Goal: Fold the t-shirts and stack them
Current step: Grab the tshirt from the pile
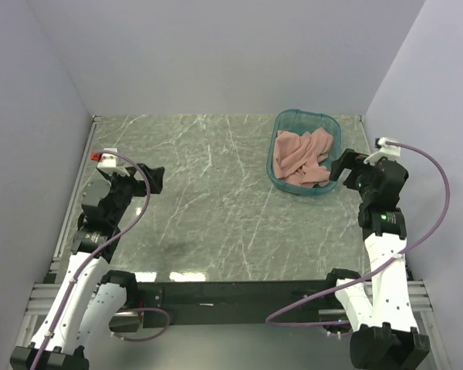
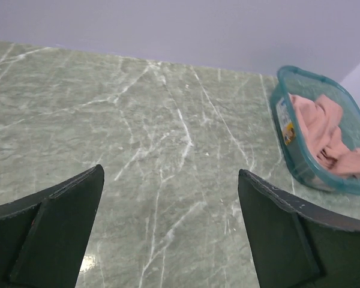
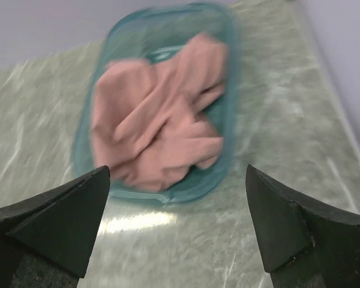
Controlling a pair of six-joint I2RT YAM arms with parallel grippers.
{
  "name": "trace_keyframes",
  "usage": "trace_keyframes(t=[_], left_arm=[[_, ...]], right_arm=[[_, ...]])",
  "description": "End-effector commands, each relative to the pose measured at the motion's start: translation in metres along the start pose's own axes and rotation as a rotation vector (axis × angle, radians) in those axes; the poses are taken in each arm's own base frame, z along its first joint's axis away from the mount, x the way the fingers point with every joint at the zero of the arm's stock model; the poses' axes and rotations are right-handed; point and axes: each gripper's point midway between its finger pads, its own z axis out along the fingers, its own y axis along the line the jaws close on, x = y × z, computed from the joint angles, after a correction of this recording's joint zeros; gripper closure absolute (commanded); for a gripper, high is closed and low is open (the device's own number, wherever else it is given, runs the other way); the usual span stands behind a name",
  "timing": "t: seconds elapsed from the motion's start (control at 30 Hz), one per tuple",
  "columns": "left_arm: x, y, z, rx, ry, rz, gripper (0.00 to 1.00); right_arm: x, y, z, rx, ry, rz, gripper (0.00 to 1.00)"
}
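Crumpled salmon-pink t-shirts (image 1: 302, 157) lie bunched inside a teal plastic tub (image 1: 287, 122) at the back right of the table. They also show in the right wrist view (image 3: 159, 129) and the left wrist view (image 2: 327, 135). No chest print is visible. My right gripper (image 1: 341, 168) is open and empty, just right of the tub's near corner. In its wrist view the gripper (image 3: 177, 174) points at the tub's near rim (image 3: 168, 195). My left gripper (image 1: 156, 176) is open and empty over the table's left side, far from the tub.
The green marble table (image 1: 208, 208) is walled by pale panels at the back and sides. A small red-and-white part (image 1: 103, 157) is mounted on my left gripper. A purple cable (image 1: 436, 193) loops off the right arm.
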Motion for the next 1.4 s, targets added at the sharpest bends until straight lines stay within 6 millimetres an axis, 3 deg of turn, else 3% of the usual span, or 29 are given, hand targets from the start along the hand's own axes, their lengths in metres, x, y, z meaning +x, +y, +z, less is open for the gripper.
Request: trace_keyframes(t=[0.0, 0.03, 0.07, 0.1, 0.13, 0.23, 0.33, 0.43, 0.47, 0.53, 0.57, 0.63, 0.67, 0.7, 0.73, 0.77, 0.8, 0.83, 0.87, 0.9, 0.93, 0.97, 1.07, 1.23, 1.37], left_arm=[[-0.018, -0.03, -0.005, 0.15, -0.021, 0.045, 0.01], [-0.015, -0.036, -0.005, 0.181, -0.007, 0.05, 0.01], [-0.011, -0.046, -0.007, 0.245, 0.011, 0.056, 0.01], [-0.009, -0.052, -0.008, 0.279, 0.022, 0.057, 0.01], [-0.009, -0.058, -0.008, 0.315, 0.021, 0.053, 0.01], [0.0, -0.081, -0.006, 0.437, 0.079, -0.015, 0.01], [0.004, -0.113, 0.011, 0.537, 0.185, -0.122, 0.01], [0.007, -0.155, 0.041, 0.539, 0.268, -0.144, 0.01], [0.006, -0.171, 0.063, 0.539, 0.299, -0.145, 0.01], [0.022, -0.195, 0.081, 0.506, 0.379, -0.165, 0.03], [0.032, -0.217, 0.105, 0.511, 0.419, -0.169, 0.06], [0.051, -0.23, 0.13, 0.452, 0.485, -0.172, 0.1], [0.058, -0.244, 0.158, 0.437, 0.499, -0.166, 0.12], [0.075, -0.255, 0.164, 0.42, 0.552, -0.157, 0.16], [0.112, -0.253, 0.186, 0.363, 0.609, -0.144, 0.19], [0.09, -0.278, 0.198, 0.395, 0.565, -0.149, 0.25], [0.097, -0.284, 0.209, 0.389, 0.573, -0.146, 0.28], [0.14, -0.278, 0.222, 0.331, 0.656, -0.132, 0.3], [0.115, -0.293, 0.238, 0.345, 0.591, -0.141, 0.33], [0.121, -0.297, 0.245, 0.341, 0.593, -0.139, 0.37], [0.146, -0.295, 0.257, 0.32, 0.621, -0.13, 0.37], [0.133, -0.302, 0.264, 0.328, 0.582, -0.137, 0.4], [0.147, -0.301, 0.28, 0.307, 0.558, -0.148, 0.42], [0.171, -0.302, 0.283, 0.31, 0.572, -0.159, 0.44], [0.178, -0.312, 0.279, 0.338, 0.578, -0.15, 0.46]], right_arm=[[-0.017, 0.055, -0.014, -0.326, 0.005, -0.167, 0.0], [-0.006, 0.068, -0.015, -0.452, 0.028, -0.353, 0.0], [0.022, 0.08, -0.027, -0.583, 0.127, -0.418, 0.0], [0.02, 0.092, -0.034, -0.677, 0.115, -0.546, 0.0], [0.033, 0.103, -0.033, -0.712, 0.173, -0.558, 0.0], [0.052, 0.108, -0.035, -0.762, 0.259, -0.551, 0.0], [0.074, 0.106, -0.035, -0.83, 0.301, -0.485, 0.0], [0.076, 0.085, -0.022, -0.775, 0.297, -0.369, 0.0], [0.07, 0.075, -0.02, -0.734, 0.302, -0.355, 0.0], [0.063, 0.067, -0.015, -0.673, 0.291, -0.317, 0.0], [0.062, 0.063, -0.012, -0.647, 0.281, -0.303, 0.0], [0.059, 0.062, -0.016, -0.632, 0.269, -0.299, 0.0], [0.058, 0.058, -0.014, -0.605, 0.252, -0.3, 0.0], [0.053, 0.056, -0.017, -0.587, 0.231, -0.289, 0.0], [0.052, 0.054, -0.017, -0.577, 0.222, -0.285, 0.0], [0.052, 0.053, -0.018, -0.574, 0.217, -0.276, 0.0], [0.05, 0.051, -0.019, -0.564, 0.212, -0.26, 0.0], [0.048, 0.051, -0.02, -0.564, 0.205, -0.255, 0.0], [0.048, 0.05, -0.021, -0.566, 0.207, -0.246, 0.0], [0.048, 0.05, -0.021, -0.565, 0.208, -0.233, 0.0], [0.048, 0.049, -0.021, -0.564, 0.209, -0.226, 0.0], [0.047, 0.048, -0.021, -0.559, 0.212, -0.219, 0.0], [0.047, 0.046, -0.02, -0.555, 0.225, -0.201, 0.01], [0.048, 0.046, -0.019, -0.555, 0.235, -0.188, 0.01], [0.048, 0.045, -0.019, -0.554, 0.234, -0.186, 0.01]])
